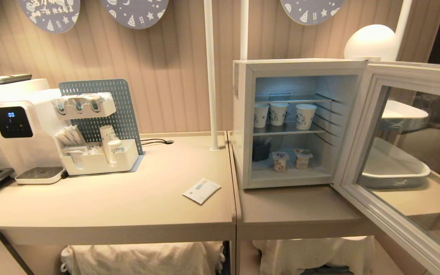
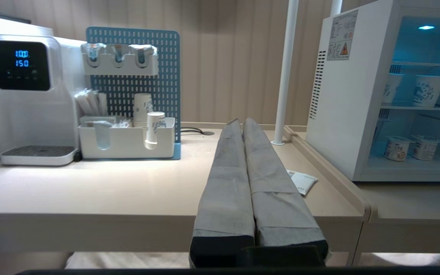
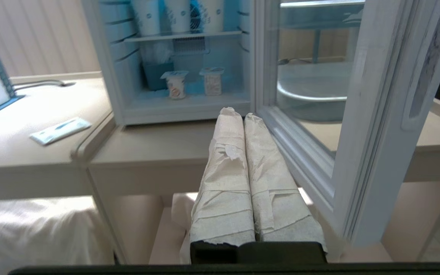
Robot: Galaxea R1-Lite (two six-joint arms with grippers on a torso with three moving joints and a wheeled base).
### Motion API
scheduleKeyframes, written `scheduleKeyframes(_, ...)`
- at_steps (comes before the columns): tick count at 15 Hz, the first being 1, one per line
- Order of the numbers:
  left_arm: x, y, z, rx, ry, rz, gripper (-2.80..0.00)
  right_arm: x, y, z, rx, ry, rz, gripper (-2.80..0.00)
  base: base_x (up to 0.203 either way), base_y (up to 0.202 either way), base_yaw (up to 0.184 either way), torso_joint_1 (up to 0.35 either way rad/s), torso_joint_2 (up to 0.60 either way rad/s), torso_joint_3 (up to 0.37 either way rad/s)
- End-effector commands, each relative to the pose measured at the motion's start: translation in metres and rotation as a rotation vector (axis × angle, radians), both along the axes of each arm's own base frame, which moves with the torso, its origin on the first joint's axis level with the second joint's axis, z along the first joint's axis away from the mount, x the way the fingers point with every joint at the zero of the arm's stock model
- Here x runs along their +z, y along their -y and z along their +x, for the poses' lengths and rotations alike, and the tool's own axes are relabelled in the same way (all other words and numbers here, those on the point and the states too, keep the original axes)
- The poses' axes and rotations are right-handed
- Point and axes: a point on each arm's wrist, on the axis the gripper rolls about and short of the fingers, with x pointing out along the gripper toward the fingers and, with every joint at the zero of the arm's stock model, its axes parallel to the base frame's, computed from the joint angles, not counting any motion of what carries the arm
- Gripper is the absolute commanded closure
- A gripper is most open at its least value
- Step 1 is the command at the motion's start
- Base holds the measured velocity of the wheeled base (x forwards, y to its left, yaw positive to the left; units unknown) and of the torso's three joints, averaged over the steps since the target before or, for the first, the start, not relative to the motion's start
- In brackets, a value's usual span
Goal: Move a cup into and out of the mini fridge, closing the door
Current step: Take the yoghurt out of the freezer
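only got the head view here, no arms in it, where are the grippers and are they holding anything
Observer: The left gripper hangs shut and empty in front of the left table.
Operator: and the right one
Observer: The right gripper is shut and empty too, before the mini fridge, just left of the open door.
Operator: anything on the fridge's outer side
Observer: A warning label with a triangle sits near the top of its left wall.
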Motion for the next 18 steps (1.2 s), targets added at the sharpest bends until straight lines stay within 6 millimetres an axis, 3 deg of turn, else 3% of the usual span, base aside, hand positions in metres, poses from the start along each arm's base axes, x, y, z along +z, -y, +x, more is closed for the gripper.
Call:
scheduleKeyframes(1, -0.011, 0.000, 0.004, 0.001, -0.039, -0.001, 0.00, -0.010, 0.000, 0.003, 0.002, -0.036, 0.000, 0.00, 0.198, 0.000, 0.000, 0.001, 0.00, 0.002)
scheduleKeyframes(10, -0.011, 0.000, 0.004, 0.000, -0.039, -0.003, 0.00, -0.007, 0.000, 0.002, -0.001, -0.021, -0.004, 0.00, 0.183, 0.000, 0.000, 0.002, 0.00, 0.001)
scheduleKeyframes(11, -0.011, 0.000, 0.004, 0.000, -0.039, -0.003, 0.00, 0.007, 0.000, -0.001, -0.005, 0.000, -0.001, 0.00, 0.000, 0.000, 0.000, 0.000, 0.00, 0.000)
scheduleKeyframes(13, -0.011, 0.000, 0.004, -0.001, -0.039, -0.006, 0.00, 0.056, 0.000, -0.004, -0.015, 0.011, 0.034, 0.00, 0.000, 0.000, 0.000, 0.000, 0.00, 0.000)
scheduleKeyframes(14, -0.011, 0.000, 0.004, 0.000, -0.039, -0.010, 0.00, 0.076, 0.001, 0.004, -0.015, -0.040, 0.058, 0.00, 0.000, 0.000, 0.000, 0.000, 0.00, 0.000)
scheduleKeyframes(16, -0.011, 0.000, 0.004, 0.006, -0.037, -0.026, 0.00, 0.093, 0.000, 0.032, -0.010, -0.195, 0.084, 0.00, 0.000, 0.000, 0.000, 0.000, 0.00, 0.000)
scheduleKeyframes(18, -0.011, 0.000, 0.004, 0.005, -0.038, -0.029, 0.00, 0.093, -0.001, 0.065, 0.023, -0.379, 0.100, 0.00, 0.000, 0.000, 0.000, 0.000, 0.00, 0.000)
